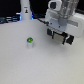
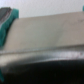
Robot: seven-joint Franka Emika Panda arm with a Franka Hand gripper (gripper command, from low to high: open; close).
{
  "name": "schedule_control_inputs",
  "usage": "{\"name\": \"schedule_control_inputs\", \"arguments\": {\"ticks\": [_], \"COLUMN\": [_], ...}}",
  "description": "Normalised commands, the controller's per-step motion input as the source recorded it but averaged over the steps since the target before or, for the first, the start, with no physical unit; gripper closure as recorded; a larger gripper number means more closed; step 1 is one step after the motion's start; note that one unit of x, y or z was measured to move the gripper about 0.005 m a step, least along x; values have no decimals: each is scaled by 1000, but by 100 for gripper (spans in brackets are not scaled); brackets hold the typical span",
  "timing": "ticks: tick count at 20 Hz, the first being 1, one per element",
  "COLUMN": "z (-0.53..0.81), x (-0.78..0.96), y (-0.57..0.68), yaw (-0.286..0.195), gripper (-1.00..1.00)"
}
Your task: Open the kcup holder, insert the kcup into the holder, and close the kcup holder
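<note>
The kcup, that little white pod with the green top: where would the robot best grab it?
Probably around the white side wall of the kcup, coming straight down from above. It stands upright on the table, green top up, with open space around it, so the gripper could close across its round body.

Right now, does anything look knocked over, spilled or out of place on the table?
Nothing stands out. The kcup stands upright on the white table, apart from the gripper, which is at the kcup holder. The wrist view is too blurred to add more.

Kcup [image 1: 30,42] white, green top; table [image 1: 30,67] white; hand [image 1: 58,37] black.
</note>
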Motion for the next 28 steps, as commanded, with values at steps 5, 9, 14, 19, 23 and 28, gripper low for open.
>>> {"name": "schedule_control_inputs", "arguments": {"ticks": [5,9,14,19,23,28], "z": [217,277,247,293,298,316], "x": [834,839,770,627,338,-13], "y": [-395,-343,-378,-304,-182,-411], "yaw": [-83,-63,-73,-80,-64,-195], "gripper": [100,100,100,100,-100,-100]}}
